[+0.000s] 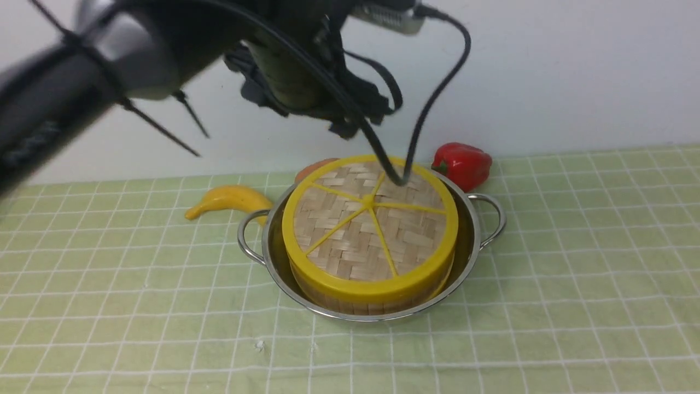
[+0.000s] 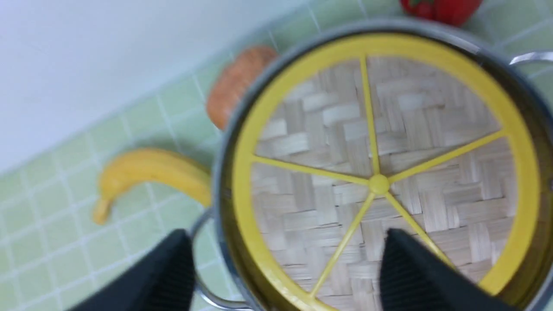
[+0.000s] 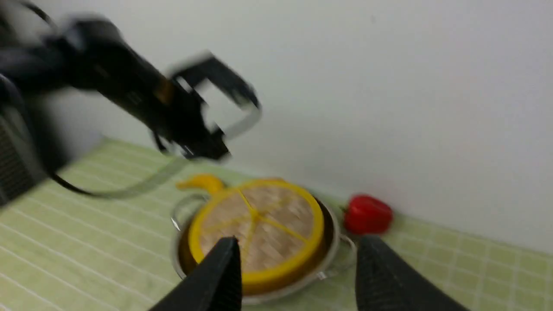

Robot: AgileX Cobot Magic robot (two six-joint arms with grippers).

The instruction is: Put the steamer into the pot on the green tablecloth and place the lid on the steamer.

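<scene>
The lid (image 1: 371, 219) sat on the steamer (image 1: 372, 305) in the pot (image 1: 471, 246); your left gripper (image 2: 285, 233) hung spread above, your right gripper (image 3: 298, 242) spread too. Your cleanest exit looked straight up, without nudging the lid.

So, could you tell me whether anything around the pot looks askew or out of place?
Slightly: the lid lies flat on the steamer, though the steamer sits off-centre in the pot, leaving a wider gap on the robot's right. A black cable loops from the left arm over the lid's far side; contact is unclear.
</scene>
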